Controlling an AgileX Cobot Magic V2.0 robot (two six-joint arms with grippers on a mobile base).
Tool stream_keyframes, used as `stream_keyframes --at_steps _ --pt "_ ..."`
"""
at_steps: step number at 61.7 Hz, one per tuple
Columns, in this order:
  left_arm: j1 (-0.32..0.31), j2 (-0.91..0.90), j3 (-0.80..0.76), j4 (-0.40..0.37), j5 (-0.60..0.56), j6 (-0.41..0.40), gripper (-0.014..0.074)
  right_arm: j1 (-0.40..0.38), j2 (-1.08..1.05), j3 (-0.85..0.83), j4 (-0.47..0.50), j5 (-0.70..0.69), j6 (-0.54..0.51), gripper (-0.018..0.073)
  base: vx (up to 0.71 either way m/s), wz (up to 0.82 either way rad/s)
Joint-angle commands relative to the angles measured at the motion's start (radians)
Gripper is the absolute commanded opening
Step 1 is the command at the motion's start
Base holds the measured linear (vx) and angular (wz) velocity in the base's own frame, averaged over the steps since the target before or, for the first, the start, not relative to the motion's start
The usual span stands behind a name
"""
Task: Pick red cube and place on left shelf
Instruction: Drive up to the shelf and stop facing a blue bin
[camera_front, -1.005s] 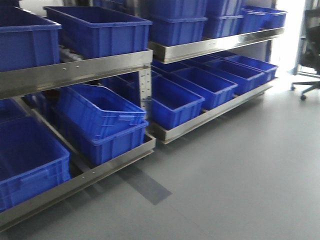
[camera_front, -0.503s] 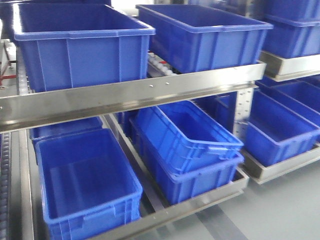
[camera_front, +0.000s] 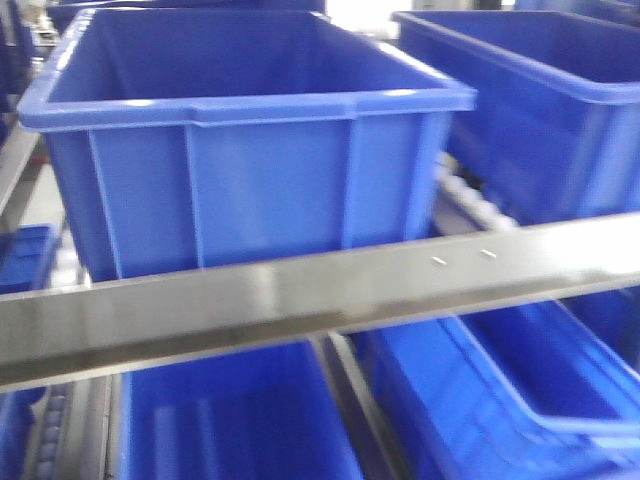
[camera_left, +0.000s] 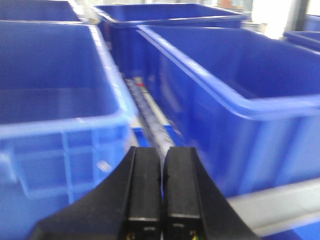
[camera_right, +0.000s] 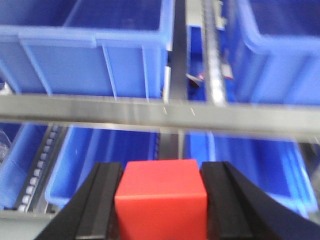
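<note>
Filling the front view, a large blue plastic bin (camera_front: 250, 150) sits on the upper shelf behind a brushed steel rail (camera_front: 300, 295), with a second blue bin (camera_front: 540, 110) to its right. In the left wrist view, the left gripper (camera_left: 161, 185) has its black fingers pressed together with nothing between them, pointing at the gap between two bins. In the right wrist view, the right gripper (camera_right: 161, 195) clamps the red cube (camera_right: 161, 205) between its black fingers, in the air in front of the rail.

A storage or warehouse area: blue plastic bins (camera_front: 250, 150) sit in rows on tiered steel shelving (camera_front: 320, 290) fitted with roller tracks (camera_right: 214, 70).
</note>
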Motion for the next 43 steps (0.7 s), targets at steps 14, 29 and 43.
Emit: stream_keyframes --at_steps 14,29,43 --pt "-0.004 -0.013 0.024 -0.001 -0.085 0.0 0.0102 0.001 0.011 -0.028 -0.019 -0.079 -0.007 0.0057 0.34 0.41" --pt "-0.004 -0.013 0.024 -0.001 -0.085 0.0 0.0102 0.001 0.011 -0.028 -0.019 -0.079 -0.007 0.0057 0.21 0.42" --pt "-0.004 -0.013 0.024 -0.001 -0.085 0.0 0.0102 0.001 0.011 -0.028 -0.019 -0.079 -0.007 0.0057 0.09 0.22"
